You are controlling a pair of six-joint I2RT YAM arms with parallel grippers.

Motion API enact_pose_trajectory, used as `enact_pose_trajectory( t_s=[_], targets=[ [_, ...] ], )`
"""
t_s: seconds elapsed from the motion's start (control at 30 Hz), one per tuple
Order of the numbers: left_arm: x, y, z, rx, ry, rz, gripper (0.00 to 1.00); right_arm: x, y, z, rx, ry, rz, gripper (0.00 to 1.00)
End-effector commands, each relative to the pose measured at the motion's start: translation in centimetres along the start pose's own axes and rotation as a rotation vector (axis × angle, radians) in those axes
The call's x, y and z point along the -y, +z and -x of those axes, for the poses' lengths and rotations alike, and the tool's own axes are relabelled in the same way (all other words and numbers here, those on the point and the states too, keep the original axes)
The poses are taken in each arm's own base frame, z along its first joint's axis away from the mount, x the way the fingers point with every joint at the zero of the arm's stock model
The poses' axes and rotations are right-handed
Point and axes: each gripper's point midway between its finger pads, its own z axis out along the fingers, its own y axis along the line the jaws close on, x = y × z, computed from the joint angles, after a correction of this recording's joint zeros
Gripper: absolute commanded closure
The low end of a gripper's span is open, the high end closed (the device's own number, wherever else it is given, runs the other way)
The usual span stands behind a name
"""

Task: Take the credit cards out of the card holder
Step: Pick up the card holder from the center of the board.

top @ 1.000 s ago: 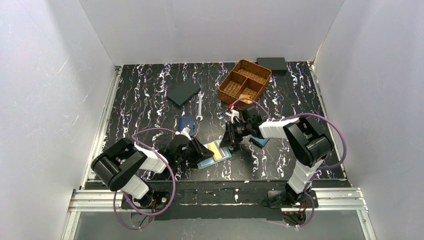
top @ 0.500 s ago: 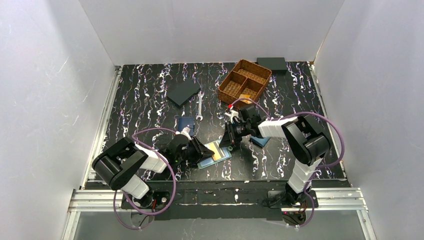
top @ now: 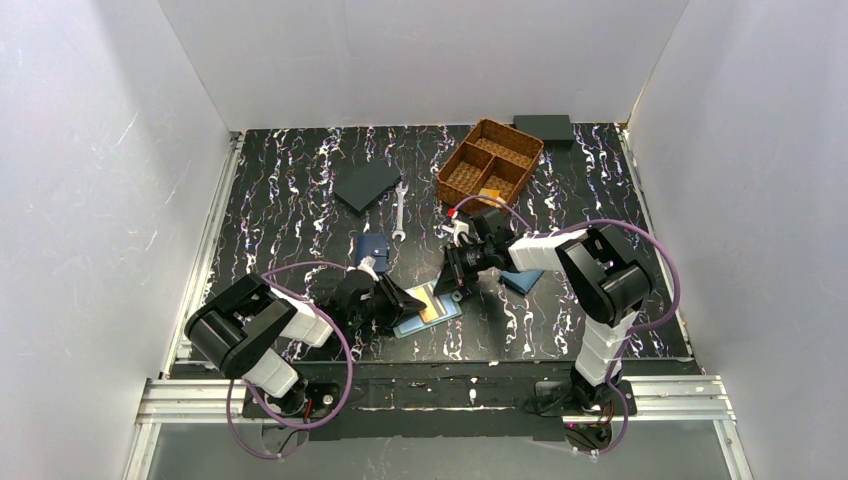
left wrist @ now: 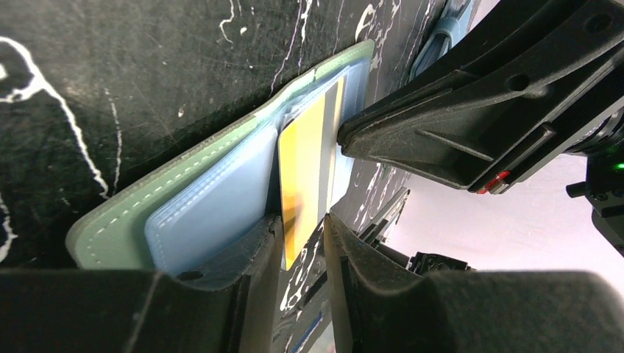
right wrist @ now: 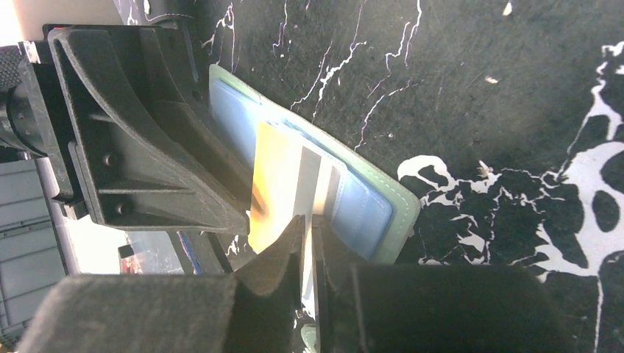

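The right end effector [right wrist: 309, 237] pinches the yellow card [right wrist: 276, 180] on the open wallet [right wrist: 401, 202] — the left end effector [left wrist: 302, 237], slightly open, straddles it.

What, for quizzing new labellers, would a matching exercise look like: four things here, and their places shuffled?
Things:
1 wrench
2 yellow card
3 basket
4 navy wallet

Places:
A beside the black box, far right
B in the open card holder
C just on the near side of the wrench
D between the basket and the dark slab

Pairs: 1-D, 2-B, 3-A, 4-C
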Motion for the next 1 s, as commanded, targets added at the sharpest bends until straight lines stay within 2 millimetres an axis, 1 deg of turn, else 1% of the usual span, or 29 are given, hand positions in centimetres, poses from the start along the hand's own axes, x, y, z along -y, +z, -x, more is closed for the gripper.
enact_pose_trajectory(
  t_s=[0.0,0.2,0.33,0.47,0.5,0.57,0.7,0.8,0.97],
  targets=[
    [-3.7,-0.2,0.6,0.047,-0.031,0.116,0.75,1.3,1.0,-2.3,-0.077,0.018,-0.055,0.83],
    [-4.2,-0.2,0.9,0.056,-0.034,0.118,0.92,1.8,1.1,-2.6,-0.091,0.008,-0.07,0.84],
    [-4.3,-0.1,1.0,0.053,-0.017,0.112,1.0,2.2,1.1,-2.7,-0.098,-0.01,-0.082,0.83],
    [-4.3,-0.2,1.1,0.052,0.013,0.105,1.0,2.3,1.1,-2.3,-0.093,-0.041,-0.084,0.83],
    [-4.2,-0.2,1.1,0.05,0.023,0.099,1.0,2.3,1.0,-2.5,-0.101,-0.039,-0.085,0.83],
    [-3.9,-0.3,1.2,0.048,0.053,0.084,1.0,2.2,0.9,-2.7,-0.11,-0.04,-0.086,0.82],
    [-3.1,-0.4,1.2,0.037,0.12,0.051,1.0,1.7,0.7,-2.3,-0.104,-0.063,-0.07,0.81],
    [-2.8,-0.4,1.1,0.023,0.159,0.039,1.0,1.2,0.4,-1.9,-0.095,-0.088,-0.055,0.78],
    [-3.3,-0.5,0.7,-0.003,0.209,0.04,1.0,0.6,-0.5,-0.7,-0.065,-0.117,-0.043,0.73]
  ],
)
